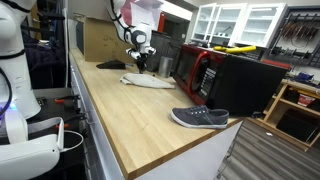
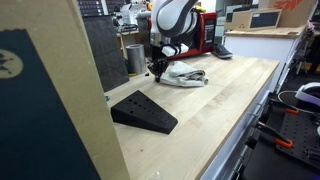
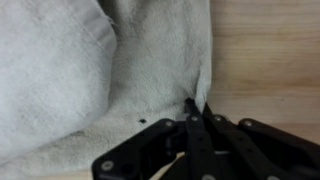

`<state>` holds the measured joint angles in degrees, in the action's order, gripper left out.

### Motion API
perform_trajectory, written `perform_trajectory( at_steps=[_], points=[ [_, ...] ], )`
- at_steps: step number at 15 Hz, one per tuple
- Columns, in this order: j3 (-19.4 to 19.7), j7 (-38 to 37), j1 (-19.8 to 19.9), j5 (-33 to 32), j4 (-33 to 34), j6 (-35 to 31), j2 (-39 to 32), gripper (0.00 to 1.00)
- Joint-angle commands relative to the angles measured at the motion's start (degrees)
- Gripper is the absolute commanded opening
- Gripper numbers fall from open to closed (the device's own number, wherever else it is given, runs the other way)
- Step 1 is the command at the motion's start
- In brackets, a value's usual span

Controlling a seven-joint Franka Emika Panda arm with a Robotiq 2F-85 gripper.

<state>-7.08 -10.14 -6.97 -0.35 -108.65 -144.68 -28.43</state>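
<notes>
The long pale wooden counter (image 1: 130, 120) shows one end in both exterior views. At its far end a crumpled white cloth towel (image 3: 80, 70) lies just beside a red-and-black boxy appliance (image 1: 205, 72). In the wrist view the towel is cut off at the top and left. Well apart from it, a grey slip-on shoe (image 1: 200, 118) lies near the counter's front edge. The black fingers (image 3: 197, 130) are drawn together, pinching the towel's right edge. Their tips sink into the fold and are hard to make out.
</notes>
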Motion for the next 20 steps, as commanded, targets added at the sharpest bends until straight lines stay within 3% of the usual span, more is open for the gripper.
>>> perform_trajectory(
  at_steps=[1,3,4,5,10,14,20],
  points=[
    [-1.94,1.8,-1.81,2.92,-0.26,2.27,-0.73,0.01],
    [-2.95,2.39,-2.43,3.49,-0.08,3.84,-0.62,0.01],
    [-4.12,4.36,-2.04,4.44,0.17,6.06,-0.43,0.29],
    [-4.78,5.69,-1.81,5.24,0.26,7.59,-0.05,0.31],
    [-2.93,4.32,-2.7,4.21,-1.18,15.1,4.67,0.66],
    [0.84,0.74,-4.92,-3.52,-4.11,12.1,8.4,0.96],
    [3.58,-6.48,-6.65,-12.94,-6.69,13.89,10.73,1.0]
  ],
)
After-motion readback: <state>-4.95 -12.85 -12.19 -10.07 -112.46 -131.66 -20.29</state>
